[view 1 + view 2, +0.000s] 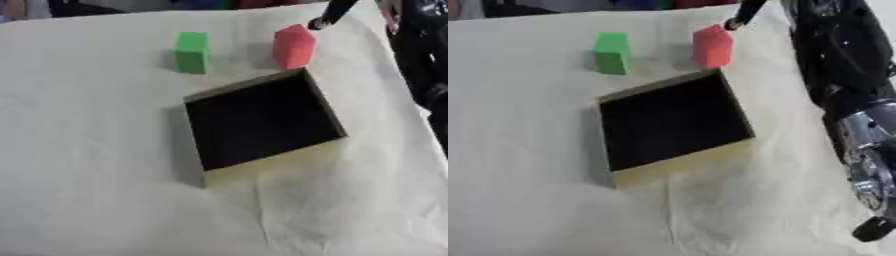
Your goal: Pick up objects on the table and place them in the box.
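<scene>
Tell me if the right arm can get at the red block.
Probably yes: the red block stands clear beyond the box, and the right arm runs along that side with nothing between. Its hand is in view.

A table (87, 150) under a pale, creased cloth carries an open box (262, 120) near its middle, dark inside with tan walls, turned askew to the table's edges. Toward the far edge stand two blocks, apart from each other and from the box: a green block (192, 52), upright, and a red block (293, 46) nearer the far right corner, slightly tilted. A dark arm (337, 11) reaches down from the far right corner, its tip just beside the red block's top. Whether they touch cannot be told.
</scene>
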